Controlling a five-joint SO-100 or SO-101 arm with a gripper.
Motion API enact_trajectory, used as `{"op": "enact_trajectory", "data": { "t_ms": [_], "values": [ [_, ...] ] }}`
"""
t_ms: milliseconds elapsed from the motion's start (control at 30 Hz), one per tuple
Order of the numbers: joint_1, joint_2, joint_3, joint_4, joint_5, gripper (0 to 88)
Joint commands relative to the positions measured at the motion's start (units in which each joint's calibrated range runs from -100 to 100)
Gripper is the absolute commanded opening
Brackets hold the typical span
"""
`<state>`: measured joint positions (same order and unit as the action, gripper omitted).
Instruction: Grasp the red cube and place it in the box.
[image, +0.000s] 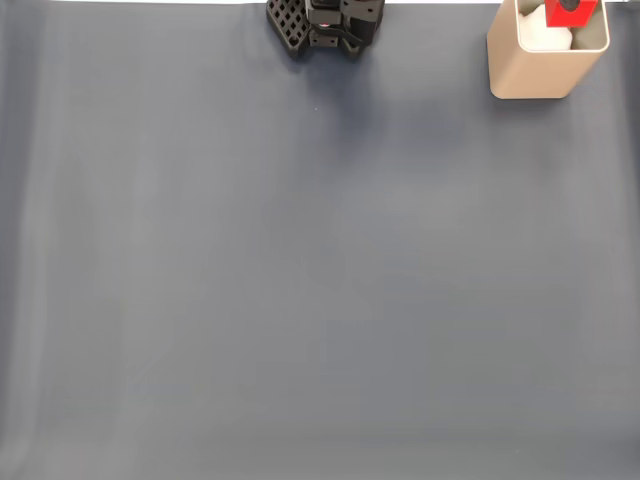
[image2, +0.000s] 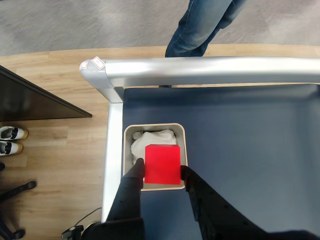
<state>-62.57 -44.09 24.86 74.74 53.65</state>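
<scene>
In the wrist view the red cube (image2: 162, 164) hangs over the mouth of the tan box (image2: 154, 127), gripped between my two dark fingers (image2: 131, 186). My gripper (image2: 162, 168) is shut on the cube, one finger on each side. Something white and crumpled (image2: 151, 139) lies inside the box beneath the cube. The fixed view has the box (image: 533, 72) at the table's top right corner, with the red cube (image: 568, 14) above its white inside and a dark bit of the gripper (image: 571, 4) at the frame's top edge.
The arm's black base (image: 325, 25) sits at the top middle of the blue-grey table (image: 300, 280). In the wrist view a silver rail (image2: 210, 67) borders the table just beyond the box. A person's legs in jeans (image2: 200, 25) stand behind it, and shoes (image2: 10, 140) lie on the wooden floor.
</scene>
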Motion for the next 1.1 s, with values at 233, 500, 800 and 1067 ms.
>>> {"op": "enact_trajectory", "data": {
  "t_ms": [233, 500, 800, 1067],
  "values": [
    [-0.08, -0.69, -1.34, -4.12, -0.98, 14.0],
    [0.91, -0.17, -2.26, -7.56, -4.10, 31.7],
    [1.34, -0.78, -1.98, -7.32, -5.13, 44.5],
    [1.12, -1.30, -1.53, -7.23, -5.67, 47.3]
  ]
}}
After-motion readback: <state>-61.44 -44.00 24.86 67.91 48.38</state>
